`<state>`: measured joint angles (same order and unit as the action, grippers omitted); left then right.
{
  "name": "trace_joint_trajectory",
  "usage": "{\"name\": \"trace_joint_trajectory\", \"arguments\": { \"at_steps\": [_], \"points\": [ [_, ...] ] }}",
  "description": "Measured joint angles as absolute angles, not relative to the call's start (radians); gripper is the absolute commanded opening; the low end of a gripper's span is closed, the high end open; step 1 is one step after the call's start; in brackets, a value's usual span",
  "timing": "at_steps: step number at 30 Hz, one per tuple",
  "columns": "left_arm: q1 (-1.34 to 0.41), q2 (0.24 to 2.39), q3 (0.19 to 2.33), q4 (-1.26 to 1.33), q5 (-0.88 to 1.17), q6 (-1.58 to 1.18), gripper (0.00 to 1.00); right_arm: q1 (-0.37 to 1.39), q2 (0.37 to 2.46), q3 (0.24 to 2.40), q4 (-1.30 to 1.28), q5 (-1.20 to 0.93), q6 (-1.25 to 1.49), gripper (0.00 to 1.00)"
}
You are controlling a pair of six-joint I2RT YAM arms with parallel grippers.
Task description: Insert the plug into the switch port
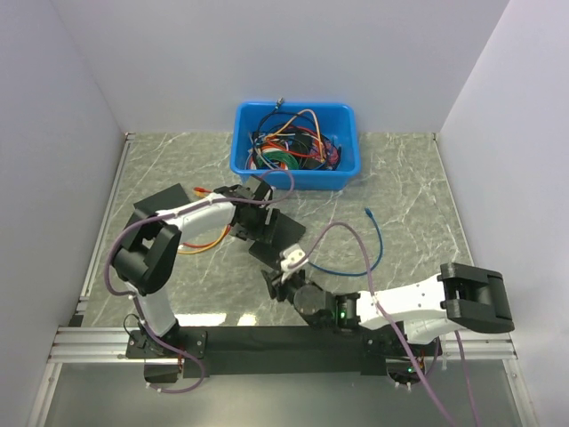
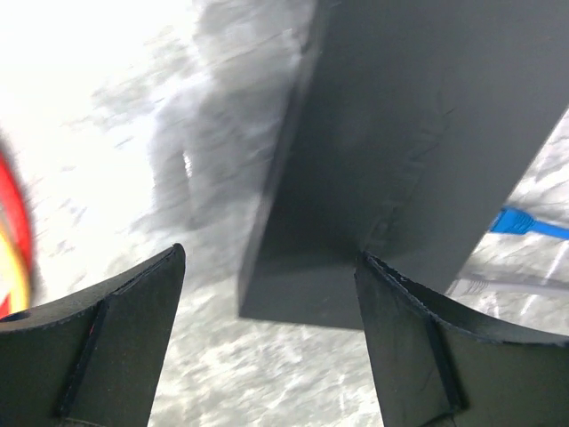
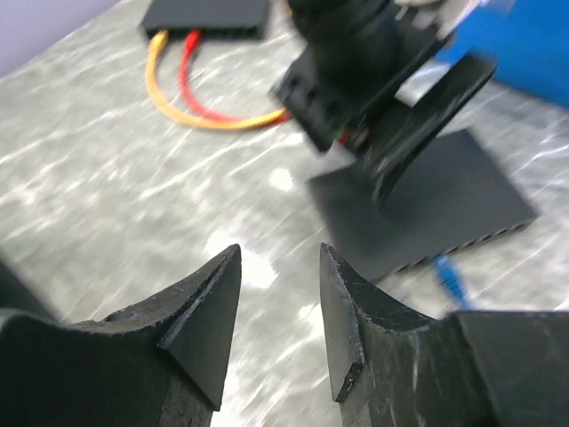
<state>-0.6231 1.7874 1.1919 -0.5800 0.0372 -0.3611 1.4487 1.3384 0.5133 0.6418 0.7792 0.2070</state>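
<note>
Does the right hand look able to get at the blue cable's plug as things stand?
Probably yes: the right hand is empty, jaws apart, and the plug lies just ahead by the edge of the switch, nothing between; the left hand sits farther back.

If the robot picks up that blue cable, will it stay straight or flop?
Probably flop: the blue cable is thin and already lies in a loose curve. It looks light, so a push would likely just slide it.
</note>
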Motion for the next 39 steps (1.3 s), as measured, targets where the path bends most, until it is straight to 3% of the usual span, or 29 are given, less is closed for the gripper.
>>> {"name": "trace_joint_trajectory", "arguments": {
  "at_steps": [10,20,24,28,39],
  "points": [
    [-0.615,1.551,1.142,-0.573,-0.047,-0.36,0.83,1.626,1.291,0.506,0.522,0.883,0.321,0.48],
    [-0.615,1.081,1.03,-0.432,-0.222,-0.333,0.83,1.678,1.141,0.429,0.373,0.97,0.455,0.47],
    [-0.615,0.805,0.917,-0.321,-0.316,-0.303,0.98,1.697,1.058,0.362,0.331,0.993,0.515,0.47],
    [-0.615,0.57,0.814,-0.204,-0.414,-0.277,0.99,1.7,1.004,0.316,0.301,1.01,0.564,0.48],
    [-0.615,0.672,0.816,-0.209,-0.565,-0.271,0.97,1.704,0.925,0.244,0.294,1.029,0.625,0.49]
  ]
}}
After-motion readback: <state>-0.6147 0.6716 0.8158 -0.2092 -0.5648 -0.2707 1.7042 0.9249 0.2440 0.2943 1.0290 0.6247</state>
